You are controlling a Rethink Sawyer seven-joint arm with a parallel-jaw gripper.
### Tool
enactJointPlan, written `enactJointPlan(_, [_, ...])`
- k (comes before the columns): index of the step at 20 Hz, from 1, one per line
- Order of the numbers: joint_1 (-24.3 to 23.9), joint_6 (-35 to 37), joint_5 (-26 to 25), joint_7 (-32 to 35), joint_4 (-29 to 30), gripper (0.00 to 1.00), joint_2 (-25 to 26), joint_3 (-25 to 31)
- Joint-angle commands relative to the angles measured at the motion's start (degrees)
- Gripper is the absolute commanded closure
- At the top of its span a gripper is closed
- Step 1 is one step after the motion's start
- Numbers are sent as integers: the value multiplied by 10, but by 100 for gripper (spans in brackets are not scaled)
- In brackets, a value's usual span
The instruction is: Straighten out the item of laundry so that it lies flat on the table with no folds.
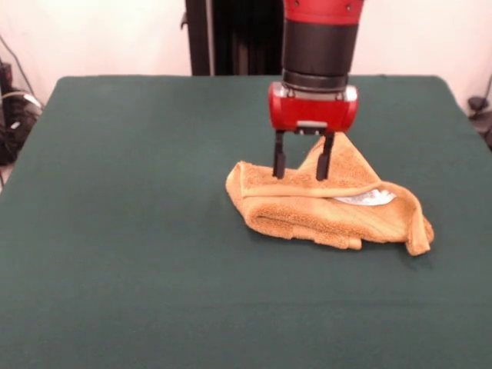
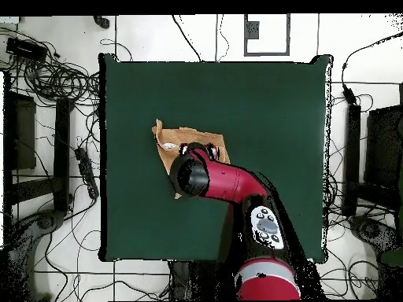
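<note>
The orange-tan towel [image 1: 323,209] lies crumpled and folded over itself on the dark green table [image 1: 115,231], right of centre. One corner peaks up at the back, and a white tag [image 1: 370,198] shows in a fold. My gripper [image 1: 302,175] hangs slightly tilted over the towel's back left part. It is open, with the two black fingers [image 1: 279,160] spread apart and their tips pointing down towards the cloth. I cannot tell whether they touch it. In the overhead view the arm [image 2: 228,185] covers much of the towel [image 2: 175,135].
Bare green table [image 2: 275,118] surrounds the towel on all sides, widest towards the front view's left. The robot's dark pedestal [image 1: 231,38] stands behind the far edge. Cables and equipment [image 2: 55,86] lie on the floor around the table.
</note>
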Motion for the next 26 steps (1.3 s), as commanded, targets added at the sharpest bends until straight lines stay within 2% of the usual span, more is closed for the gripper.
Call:
enactJointPlan(1, [3, -24, 34, 126, -24, 0, 49, 84])
enactJointPlan(18, [-18, -41, 30, 117, -53, 0, 108, 97])
enactJointPlan(26, [-28, -44, 23, 109, -63, 0, 120, 102])
